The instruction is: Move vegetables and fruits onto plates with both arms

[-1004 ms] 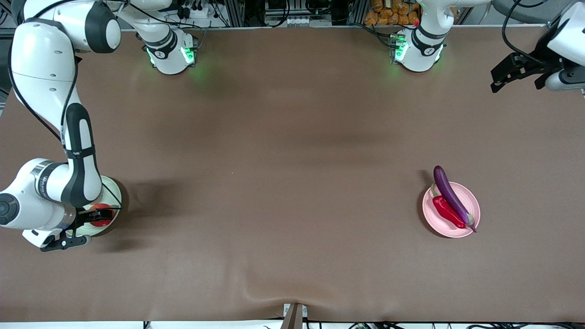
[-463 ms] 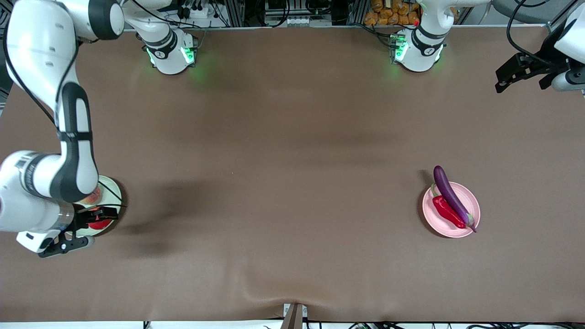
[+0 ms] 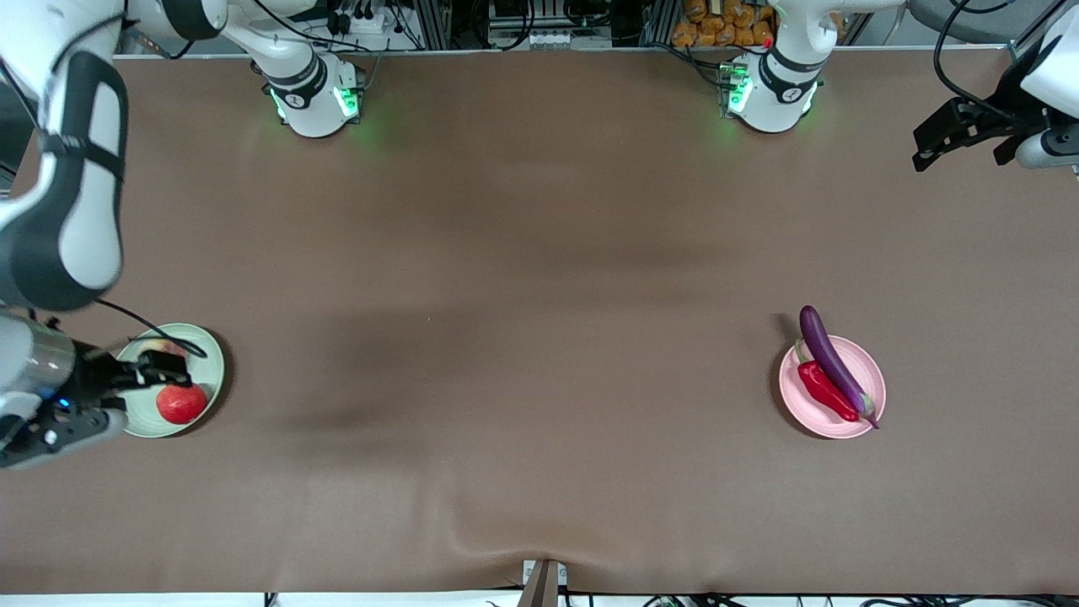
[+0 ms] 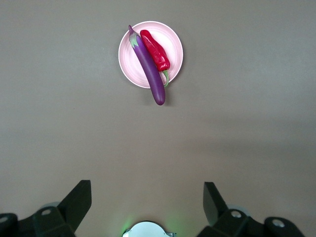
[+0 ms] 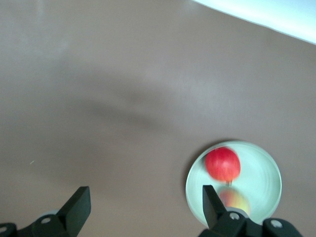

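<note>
**Front view: both plates loaded, both arms clear**

Front view shows us the pale green plate (image 3: 212, 368) at the right arm's end of the desk (image 3: 523, 278), and we place everything else from it. On that plate sits the red apple-like fruit (image 3: 181, 404), on the part nearer the front camera. The peach (image 5: 236, 200) lies just beside it on the same plate, farther from the camera, mostly hidden by the gripper in the front view. The right gripper (image 3: 139, 375) hangs over the plate's outer edge; in the right wrist view its jaws stand wide apart with nothing between them.

Well apart from the green plate, toward the left arm's end, lies the pale pink plate (image 3: 868, 371). The eggplant (image 3: 830, 358) lies across it with both tips overhanging the rim, and the red chili pepper (image 3: 824, 389) lies alongside, touching it. The left gripper (image 3: 957, 135) waits over the desk's corner near its own base, jaws spread wide and empty in the left wrist view.

We judge the transfer essentially complete, with the step in hand being the right arm's retreat. To do it well, we would lift straight up before swinging away, keeping the open jaws clear of the apple so it does not roll against the peach or off the shallow rim.
</note>
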